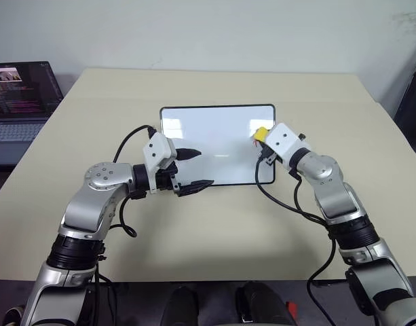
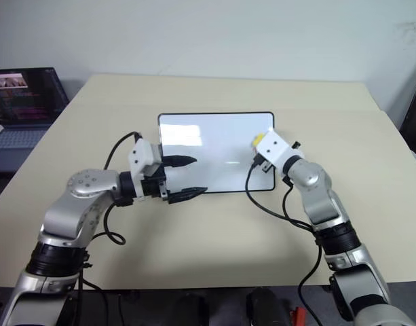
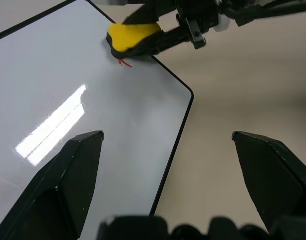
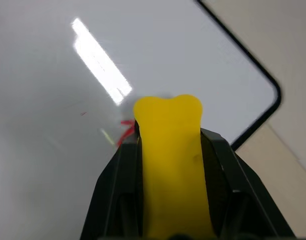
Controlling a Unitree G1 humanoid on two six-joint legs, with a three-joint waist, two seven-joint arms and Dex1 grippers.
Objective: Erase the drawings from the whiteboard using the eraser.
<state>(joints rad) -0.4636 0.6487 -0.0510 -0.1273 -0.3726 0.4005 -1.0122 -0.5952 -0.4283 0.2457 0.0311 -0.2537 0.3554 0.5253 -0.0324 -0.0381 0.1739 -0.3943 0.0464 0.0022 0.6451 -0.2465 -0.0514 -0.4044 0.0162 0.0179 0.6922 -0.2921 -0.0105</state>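
Right gripper clamps the eraser near the whiteboard right edge, beside a red mark (possibly touching). Press flat, sweep over it. Left gripper gapes wide at the board's near-left edge.

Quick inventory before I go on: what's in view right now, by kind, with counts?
Whiteboard: 1
Eraser, yellow, clamped in the right gripper: 1
Red drawing mark visible beside the eraser's tip: 1
Laptop, at the left, beside the table: 1
Table: 1
Grippers: 2, the left gripper open over the board's near-left corner
Total: 7
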